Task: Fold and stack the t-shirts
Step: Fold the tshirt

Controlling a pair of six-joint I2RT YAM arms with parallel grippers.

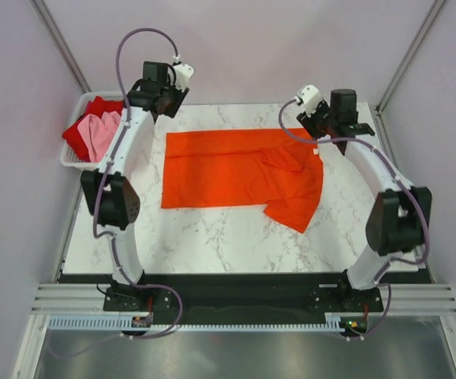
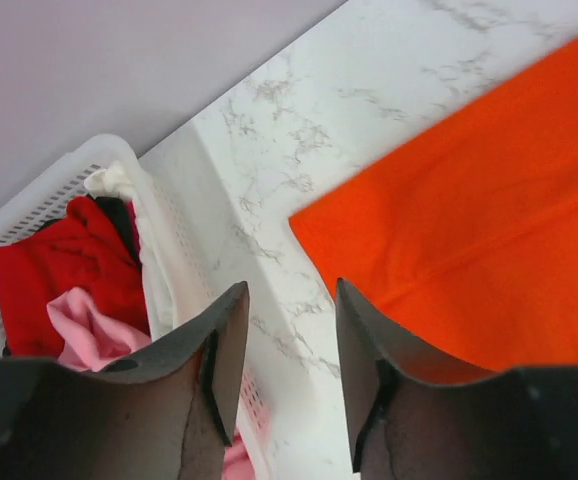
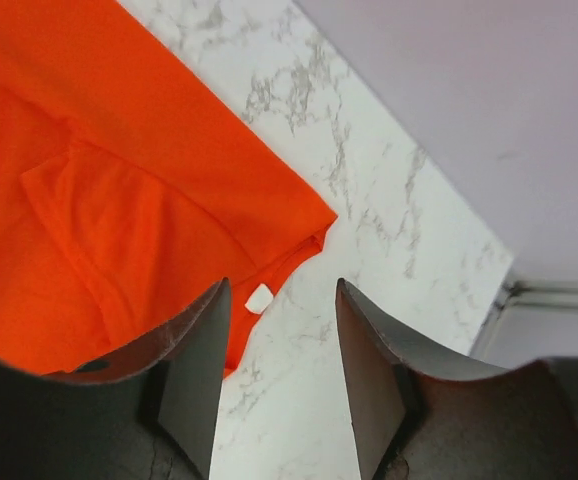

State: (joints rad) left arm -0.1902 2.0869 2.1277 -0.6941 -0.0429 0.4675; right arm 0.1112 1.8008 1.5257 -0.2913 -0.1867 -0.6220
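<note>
one orange-red t-shirt [image 1: 236,170] on marble table [image 1: 212,237], lilac walls [image 1: 252,47].

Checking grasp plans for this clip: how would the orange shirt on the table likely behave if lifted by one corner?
Probably floppy: the orange shirt lies flat with a folded-over sleeve, so it would drape. Likely light, being thin cloth. Pushed on the smooth marble table, it may slide and bunch.
</note>
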